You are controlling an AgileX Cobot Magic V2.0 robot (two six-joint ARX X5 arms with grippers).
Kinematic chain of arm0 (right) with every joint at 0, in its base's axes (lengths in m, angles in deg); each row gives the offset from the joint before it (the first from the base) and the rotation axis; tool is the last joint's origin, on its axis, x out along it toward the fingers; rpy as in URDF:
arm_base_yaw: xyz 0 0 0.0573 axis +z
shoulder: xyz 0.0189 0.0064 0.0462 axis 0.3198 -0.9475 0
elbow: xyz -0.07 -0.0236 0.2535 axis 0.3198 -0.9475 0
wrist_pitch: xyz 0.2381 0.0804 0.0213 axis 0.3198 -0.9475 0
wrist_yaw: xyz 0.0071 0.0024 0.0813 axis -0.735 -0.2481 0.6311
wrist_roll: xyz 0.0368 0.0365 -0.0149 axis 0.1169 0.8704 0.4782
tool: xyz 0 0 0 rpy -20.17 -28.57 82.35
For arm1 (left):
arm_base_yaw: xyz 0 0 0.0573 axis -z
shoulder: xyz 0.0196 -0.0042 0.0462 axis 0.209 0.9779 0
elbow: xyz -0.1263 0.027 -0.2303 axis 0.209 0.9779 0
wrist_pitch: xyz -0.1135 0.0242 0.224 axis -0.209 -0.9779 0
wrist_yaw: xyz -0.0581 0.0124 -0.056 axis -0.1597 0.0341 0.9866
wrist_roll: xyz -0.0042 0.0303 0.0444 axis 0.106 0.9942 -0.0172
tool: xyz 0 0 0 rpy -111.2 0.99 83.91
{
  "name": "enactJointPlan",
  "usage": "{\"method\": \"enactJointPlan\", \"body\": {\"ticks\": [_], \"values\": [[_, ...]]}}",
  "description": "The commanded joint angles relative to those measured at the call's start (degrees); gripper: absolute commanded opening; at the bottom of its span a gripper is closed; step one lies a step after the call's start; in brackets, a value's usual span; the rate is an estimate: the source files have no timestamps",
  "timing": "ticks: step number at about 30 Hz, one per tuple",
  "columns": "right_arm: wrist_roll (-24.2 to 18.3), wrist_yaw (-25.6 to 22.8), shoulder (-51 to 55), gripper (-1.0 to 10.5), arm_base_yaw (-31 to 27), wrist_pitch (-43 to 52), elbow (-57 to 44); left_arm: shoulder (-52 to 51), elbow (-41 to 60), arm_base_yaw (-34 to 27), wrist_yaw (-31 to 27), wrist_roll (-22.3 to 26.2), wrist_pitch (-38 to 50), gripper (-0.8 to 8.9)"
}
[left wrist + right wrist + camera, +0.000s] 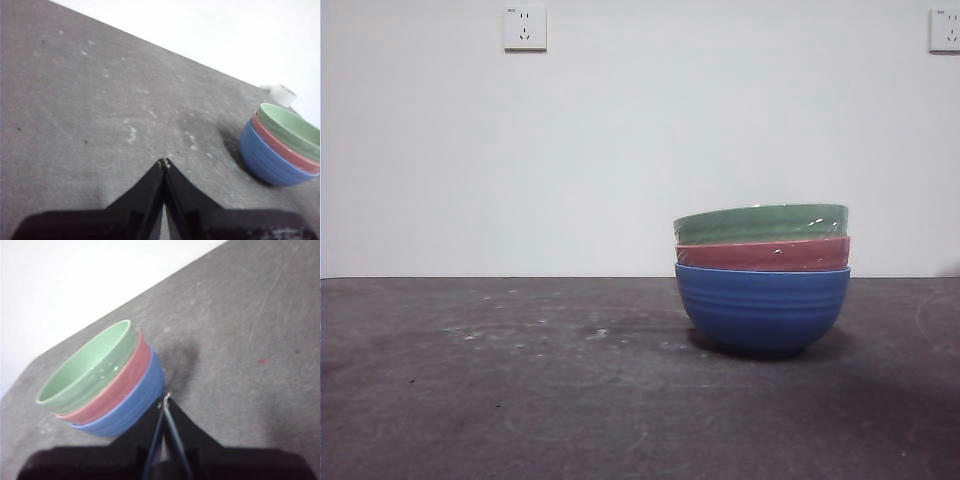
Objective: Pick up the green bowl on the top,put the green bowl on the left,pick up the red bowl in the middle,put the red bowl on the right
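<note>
Three bowls are sitting nested: green bowl (760,223) topping red bowl (763,254) and blue bowl (762,310). Left gripper (163,162) and right gripper (166,399) are hovering closed, empty. First lift is pending: opening over the green rim.

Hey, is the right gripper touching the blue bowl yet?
No. In the right wrist view the shut right gripper overlaps the blue bowl in the picture, with no visible contact; the front view shows no gripper.
</note>
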Motion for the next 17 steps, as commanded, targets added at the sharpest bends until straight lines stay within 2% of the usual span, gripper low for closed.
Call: {"method": "enactJointPlan", "body": {"ticks": [1,5,10,17], "values": [[2.80,0.04,-0.50,-0.1,0.07,-0.39,4.22,-0.04,-3.26,-0.11,0.42,-2.78,-1.03,-0.06],[1.84,-0.11,-2.93,-0.1,0.07,-4.87,11.28,-0.02,-8.26,-0.13,-0.09,-3.19,-3.41,-0.06],[-3.32,-0.11,-8.46,-0.1,0.07,-8.55,20.68,3.34,-14.47,-0.13,-0.63,-3.04,-5.03,-0.06],[-11.34,0.07,-19.04,-0.1,0.07,-12.63,33.09,14.56,-23.76,-0.11,4.09,3.28,-5.57,-0.06]]}}
